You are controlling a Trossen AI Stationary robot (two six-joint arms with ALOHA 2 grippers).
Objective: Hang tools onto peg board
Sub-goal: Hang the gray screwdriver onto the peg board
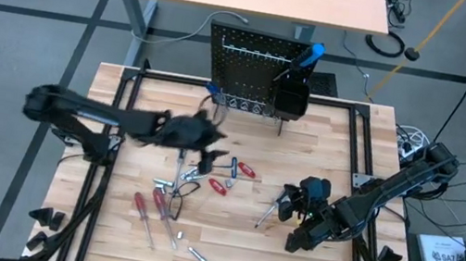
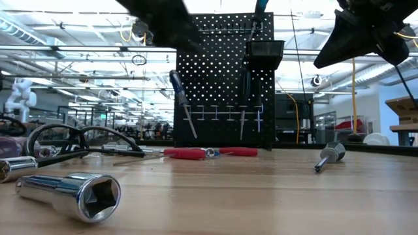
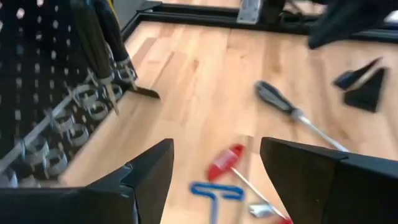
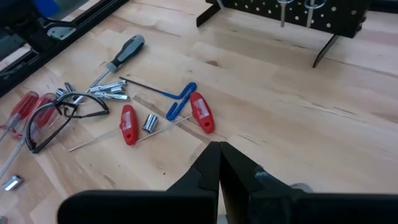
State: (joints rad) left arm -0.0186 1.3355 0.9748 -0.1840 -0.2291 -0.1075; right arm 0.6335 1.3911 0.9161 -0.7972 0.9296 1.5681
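Note:
The black peg board [image 1: 252,68] stands at the table's far edge, with silver hooks and a black bin [image 1: 290,99] that holds a blue-handled screwdriver [image 1: 313,53]. Another blue-handled screwdriver [image 2: 181,98] stands tilted at the board's left side; what it rests on I cannot tell. Red T-handle tools [image 1: 236,169], a blue one [image 4: 180,99], red screwdrivers [image 1: 145,210] and a grey-handled screwdriver [image 1: 275,207] lie on the table. My left gripper [image 3: 214,168] is open and empty, above the table in front of the board [image 1: 215,144]. My right gripper [image 4: 219,155] is shut and empty, raised over the table's right half [image 1: 290,199].
Dark safety glasses [image 1: 172,191] lie among the tools. Silver sockets [image 2: 72,192] lie near the table's front edge. Small black wedge blocks [image 1: 45,218] sit at the left and right edges. A black frame [image 1: 127,86] runs around the table top.

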